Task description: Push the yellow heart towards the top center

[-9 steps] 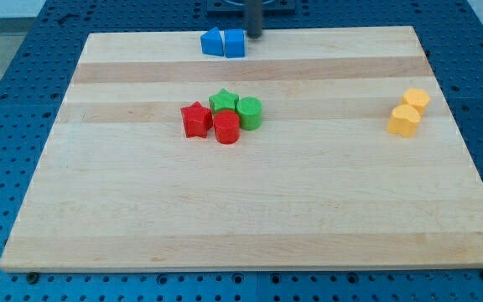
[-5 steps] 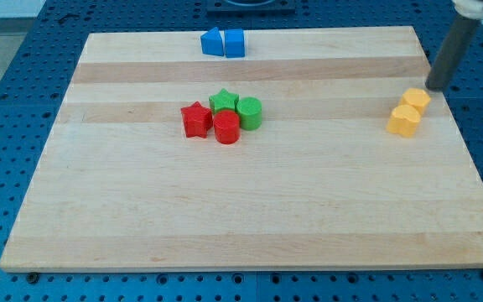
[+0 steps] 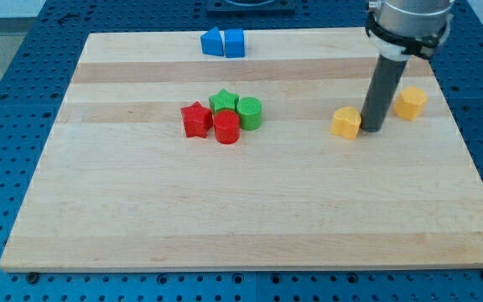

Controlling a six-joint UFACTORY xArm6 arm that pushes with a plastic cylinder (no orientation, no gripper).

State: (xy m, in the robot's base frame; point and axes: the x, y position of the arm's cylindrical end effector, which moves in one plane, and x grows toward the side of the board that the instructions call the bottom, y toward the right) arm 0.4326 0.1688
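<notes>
The yellow heart lies on the wooden board right of centre. My tip stands on the board right against the heart's right side. A second yellow block, roughly hexagonal, sits to the right of the rod, apart from the heart. The rod rises from the tip toward the view's top right.
Two blue blocks sit side by side at the top centre edge. A cluster of a red star, a red cylinder, a green star and a green cylinder lies left of centre.
My tip came from the top centre to the right edge, then swept left between the two yellow blocks. The yellow heart has slid left, away from the other yellow block.
</notes>
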